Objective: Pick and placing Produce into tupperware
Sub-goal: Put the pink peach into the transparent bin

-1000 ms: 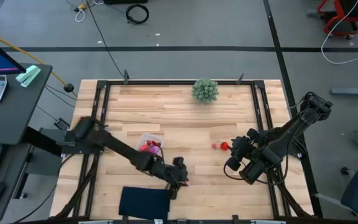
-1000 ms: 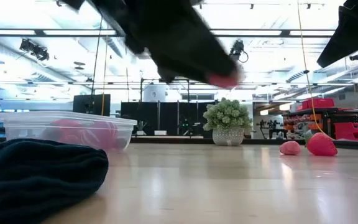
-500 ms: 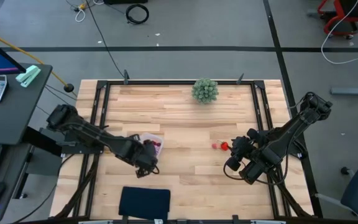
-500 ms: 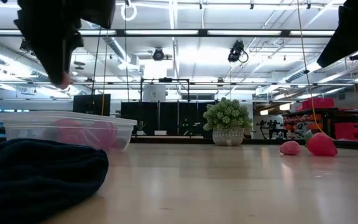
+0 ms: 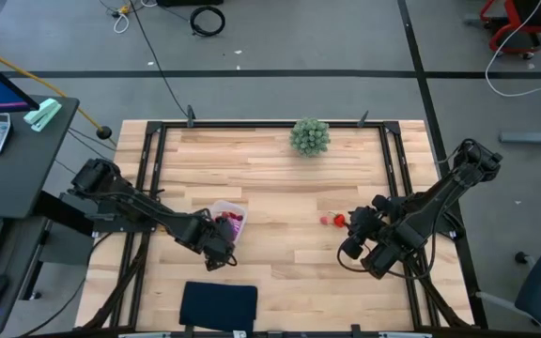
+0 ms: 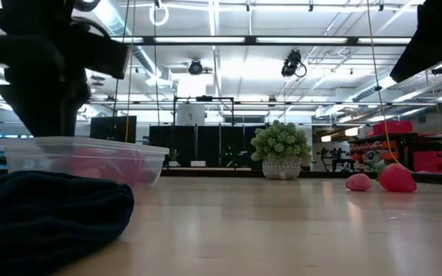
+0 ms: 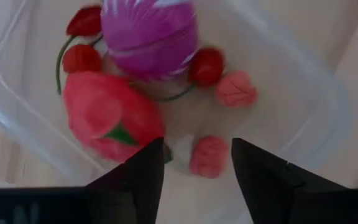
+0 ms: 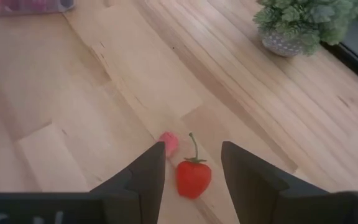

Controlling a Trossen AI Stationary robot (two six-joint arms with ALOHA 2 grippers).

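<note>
High view: left gripper [image 5: 216,246] hangs over the tupperware [image 5: 228,220]; right gripper [image 5: 364,246] waits near two loose pieces.

Left wrist view: fingers [image 7: 143,177] spread and empty, directly above the tub. A small pink piece [image 7: 208,156] lies between them, the purple-white ball [image 7: 149,34] beyond.

Right wrist view: fingers [image 8: 143,180] parted, holding nothing. The red strawberry [image 8: 192,177] sits between the fingertips, stem pointing away; the pink berry [image 8: 169,142] lies just beyond. I judge this arm is nearer.

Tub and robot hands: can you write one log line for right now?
left gripper: open above tub | tub: holds fruit | right gripper: open, over strawberry and pink piece on table
</note>
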